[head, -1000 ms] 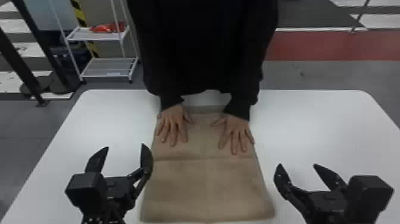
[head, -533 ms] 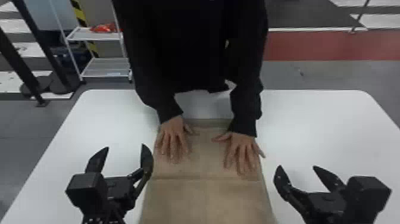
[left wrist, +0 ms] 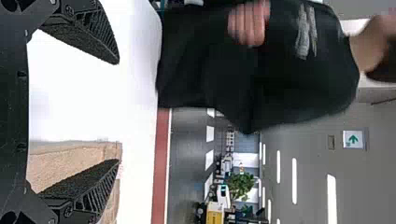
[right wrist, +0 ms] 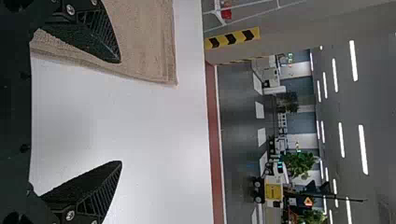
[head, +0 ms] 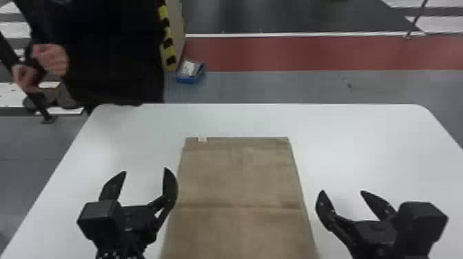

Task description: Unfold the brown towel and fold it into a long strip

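Note:
The brown towel [head: 237,179] lies flat on the table, a crease across it and a small white tag at its far left corner; its near end runs past the view's bottom edge. My left gripper [head: 144,170] stands open left of the towel, its right finger close to the towel's left edge. On the other side my right gripper [head: 341,193] is open over bare table. In the left wrist view, the left gripper [left wrist: 118,112] has one finger beside the towel [left wrist: 65,161]. The right gripper [right wrist: 121,112] in the right wrist view has one finger over the towel [right wrist: 144,42].
The white table [head: 372,144] extends on both sides of the towel, with its far edge beyond. A person in black stands behind its far left corner, hands off the towel. A blue box [head: 190,72] sits on the floor behind.
The person's hands have left the towel, and the person has moved away to the left. The towel's far edge lies nearer than a second ago. Both arms have kept still.

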You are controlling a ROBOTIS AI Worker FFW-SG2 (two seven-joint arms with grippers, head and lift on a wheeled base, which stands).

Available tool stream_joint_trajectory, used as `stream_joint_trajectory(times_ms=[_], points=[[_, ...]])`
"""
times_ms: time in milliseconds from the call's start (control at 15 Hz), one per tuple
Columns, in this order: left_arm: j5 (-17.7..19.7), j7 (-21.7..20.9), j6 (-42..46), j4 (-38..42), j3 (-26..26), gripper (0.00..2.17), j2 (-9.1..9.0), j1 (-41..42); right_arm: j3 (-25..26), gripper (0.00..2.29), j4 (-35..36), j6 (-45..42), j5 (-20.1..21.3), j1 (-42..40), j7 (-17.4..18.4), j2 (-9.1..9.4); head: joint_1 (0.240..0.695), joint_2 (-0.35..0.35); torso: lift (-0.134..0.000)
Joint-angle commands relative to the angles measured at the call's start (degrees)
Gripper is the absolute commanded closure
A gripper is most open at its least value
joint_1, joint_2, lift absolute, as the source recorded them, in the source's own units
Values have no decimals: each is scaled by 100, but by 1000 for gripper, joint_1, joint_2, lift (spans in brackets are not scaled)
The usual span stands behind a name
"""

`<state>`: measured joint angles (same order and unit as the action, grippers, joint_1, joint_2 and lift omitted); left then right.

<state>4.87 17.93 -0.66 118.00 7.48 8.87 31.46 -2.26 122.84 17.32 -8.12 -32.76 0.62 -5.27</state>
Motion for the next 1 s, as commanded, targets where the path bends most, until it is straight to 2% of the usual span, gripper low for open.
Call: stream_joint_trajectory(times_ms=[0, 267, 800, 933], points=[[5, 0, 0, -14, -1, 137, 0, -9, -64, 110, -67, 4, 12, 50, -9, -9, 695, 39, -124], [22, -17, 0, -75, -1, 137, 0, -35, -231, 113, -507, -13, -14, 498, -9, 0, 695, 51, -124], [40, -61, -18, -172, 17, 137, 27, -88, -705, 113, -1896, 75, -137, 2204, 0, -18, 695, 92, -124], [101, -123, -18, -277, 35, 137, 35, -176, -741, 113, -2335, 251, -348, 2713, -26, -53, 695, 100, -124]])
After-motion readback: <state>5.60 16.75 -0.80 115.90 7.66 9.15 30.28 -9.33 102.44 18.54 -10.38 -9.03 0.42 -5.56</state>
